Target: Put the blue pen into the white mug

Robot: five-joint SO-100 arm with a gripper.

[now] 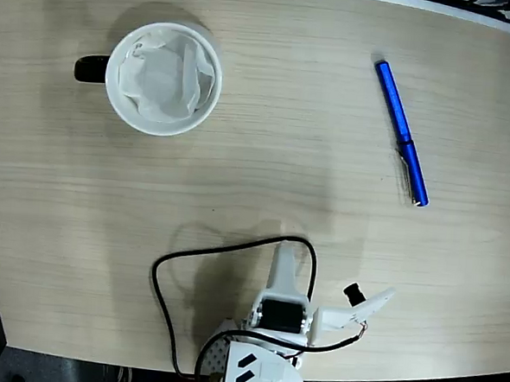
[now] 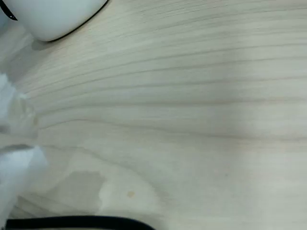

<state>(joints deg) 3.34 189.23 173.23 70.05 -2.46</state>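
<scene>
The white mug [image 1: 164,78] stands at the upper left of the fixed view, its black handle pointing left and crumpled white paper inside. In the wrist view only its lower wall [image 2: 53,17] shows, at the top left corner. The blue pen [image 1: 401,132] lies flat on the wood at the upper right, slanting down to the right, and is out of the wrist view. My white gripper [image 1: 335,274] sits low at the bottom centre, far from both. It is open with nothing between its fingers [image 2: 17,175], which show as white blurs at the left edge.
A black cable [image 1: 159,272] loops over the table left of the arm and crosses the bottom of the wrist view [image 2: 72,222]. A white and dark object [image 1: 439,5] lies along the top right edge. The table's front edge runs behind the arm.
</scene>
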